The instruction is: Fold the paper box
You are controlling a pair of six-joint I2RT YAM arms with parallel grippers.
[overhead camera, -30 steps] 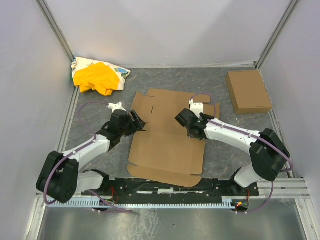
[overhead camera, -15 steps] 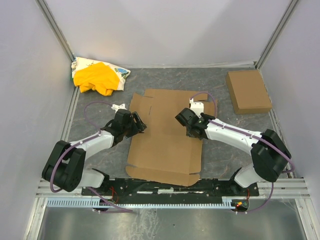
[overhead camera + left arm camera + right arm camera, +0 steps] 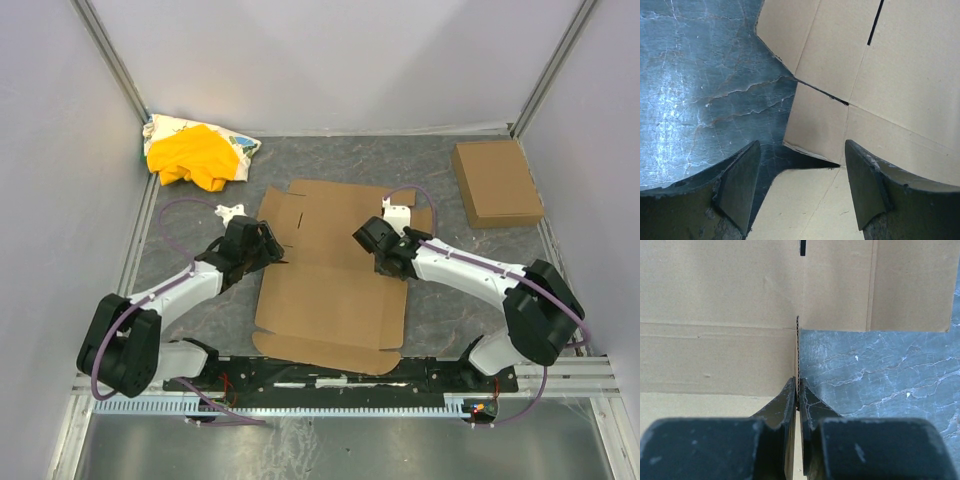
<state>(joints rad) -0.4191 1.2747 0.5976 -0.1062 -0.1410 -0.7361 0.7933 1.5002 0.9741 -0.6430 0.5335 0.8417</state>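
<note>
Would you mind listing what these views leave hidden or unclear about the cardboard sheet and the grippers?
- Top view: the wrist of the right gripper covers its fingertips and the paper box flap they pinch.
- Left wrist view: whether the open left gripper touches the cardboard; height is unreadable.
- Right wrist view: the flap's lower part, hidden between the fingers.
- Top view: the printed item, mostly under the yellow cloth.

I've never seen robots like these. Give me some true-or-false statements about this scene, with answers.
1. The right gripper pinches a flap of the paper box. True.
2. The left gripper is clamped shut. False: it is open.
3. The small folded box rests on the paper box. False: it lies apart, in the far right corner.
4. A yellow cloth lies in the far left corner. True.
</note>
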